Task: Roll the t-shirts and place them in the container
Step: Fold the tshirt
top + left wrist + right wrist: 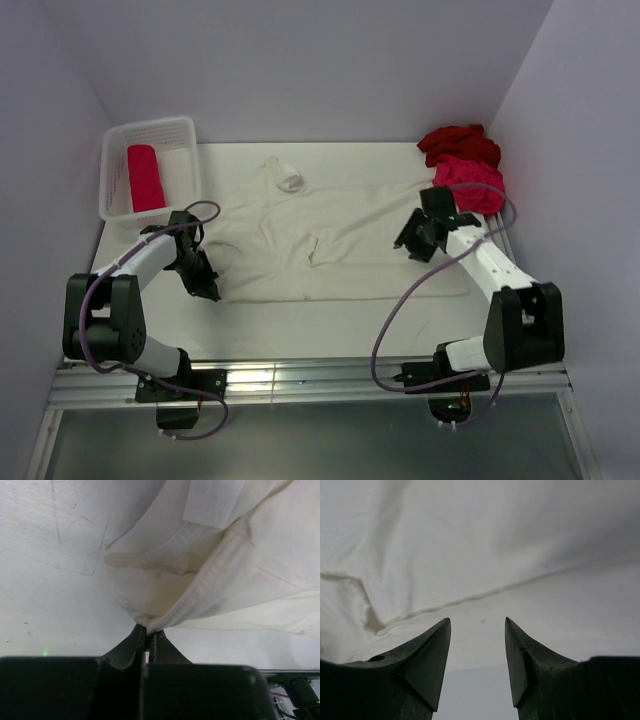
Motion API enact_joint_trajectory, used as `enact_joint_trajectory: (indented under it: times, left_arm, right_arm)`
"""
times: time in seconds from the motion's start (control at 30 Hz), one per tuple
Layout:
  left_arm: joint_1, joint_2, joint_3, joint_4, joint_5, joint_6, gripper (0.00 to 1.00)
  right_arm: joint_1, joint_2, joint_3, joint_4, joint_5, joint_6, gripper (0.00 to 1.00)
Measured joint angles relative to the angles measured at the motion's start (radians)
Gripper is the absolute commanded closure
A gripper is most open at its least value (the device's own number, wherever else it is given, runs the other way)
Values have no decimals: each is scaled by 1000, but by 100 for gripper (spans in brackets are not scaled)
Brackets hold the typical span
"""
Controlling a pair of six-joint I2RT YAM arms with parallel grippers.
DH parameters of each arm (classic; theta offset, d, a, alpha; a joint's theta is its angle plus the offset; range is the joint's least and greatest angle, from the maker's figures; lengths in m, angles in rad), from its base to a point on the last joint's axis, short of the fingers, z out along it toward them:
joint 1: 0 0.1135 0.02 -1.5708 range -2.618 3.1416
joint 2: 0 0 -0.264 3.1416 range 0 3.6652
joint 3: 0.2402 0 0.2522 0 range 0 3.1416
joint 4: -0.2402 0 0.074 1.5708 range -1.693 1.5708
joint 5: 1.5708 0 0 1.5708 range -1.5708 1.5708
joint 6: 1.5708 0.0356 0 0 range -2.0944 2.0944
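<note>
A cream-white t-shirt [330,235] lies spread and wrinkled across the table's middle. My left gripper [210,290] is shut on its near-left edge. In the left wrist view the cloth [225,570] bunches right at the pinched tips of that gripper [148,630]. My right gripper [415,240] is open just above the shirt's right side, with nothing between its fingers [477,622] and cream cloth [470,545] beneath. A dark red t-shirt [458,143] and a hot pink t-shirt [470,183] are heaped at the back right. A pink-red rolled t-shirt [146,178] lies in the basket.
A white mesh basket [150,128] stands at the back left corner. Walls close in on the left, back and right. A metal rail [300,380] runs along the near edge by the arm bases. A purple cable [385,335] loops off the right arm.
</note>
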Motion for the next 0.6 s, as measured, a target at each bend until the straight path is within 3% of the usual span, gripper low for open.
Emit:
enact_joint_trajectory:
  times: [0.17,0.3,0.6]
  left_arm:
    - [2,-18,-19,0,19,-1,100]
    - [2,-30,-24,-1,20,-1,100]
    - [11,-35,-26,-16,18,-2,100]
  right_arm:
    - [-160,-209,-223,-61,16,89,30]
    - [-223,-271,-285,-101,42,138,33]
    - [-535,-355,-369,-126,94,174,39]
